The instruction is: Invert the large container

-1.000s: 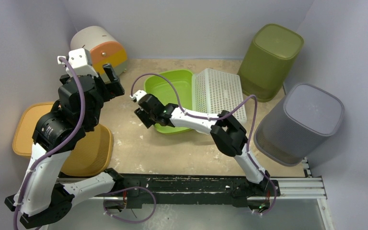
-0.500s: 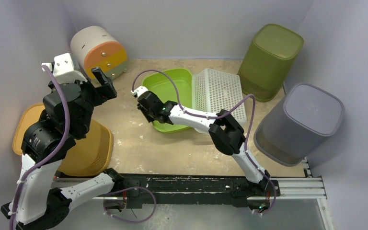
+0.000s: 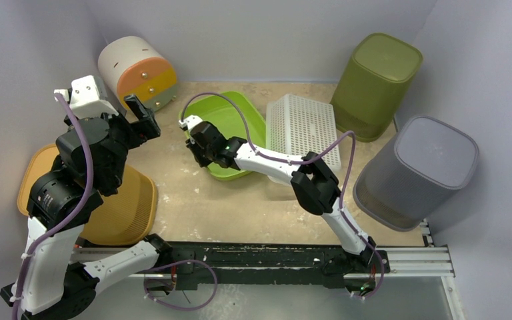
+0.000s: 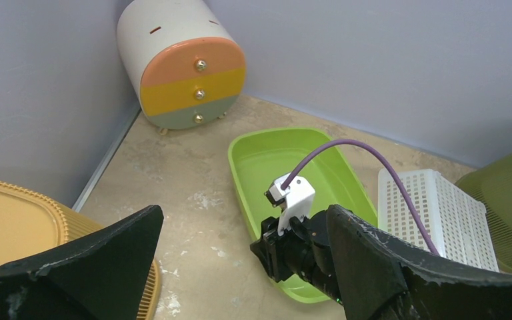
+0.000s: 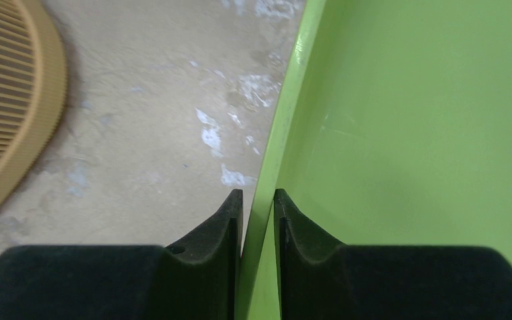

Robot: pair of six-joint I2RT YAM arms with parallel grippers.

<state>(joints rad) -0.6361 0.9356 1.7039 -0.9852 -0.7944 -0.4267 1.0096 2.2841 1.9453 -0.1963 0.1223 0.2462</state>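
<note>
Nearest the arm bases, well left of the right pincer (image 5: 258,197), sits a tan ribbed plastic basket (image 3: 123,207). The right pincer is clamped on the left long rim of the bright green oblong plastic tub (image 3: 237,120), with one finger outside the wall and one inside. The tub stands mouth up on the speckled beige table (image 3: 187,200) and stretches away beyond the pincer. Judgement: it is thin moulded plastic, light and fairly stiff but glossy, so the rim may flex or slide in so narrow a pinch. A hold on the long rim suits rolling it over its opposite edge. Just beside the tub, on the side away from the pincer, lies a white perforated plastic basket (image 3: 303,130), near enough to foul the turn. The left pincer (image 3: 143,115) hangs well left of the tub, jaws wide apart and empty. Against a second ago, the right jaws have closed onto the rim, the tub has swung slightly leftward, and the left arm has shifted only slightly.
</note>
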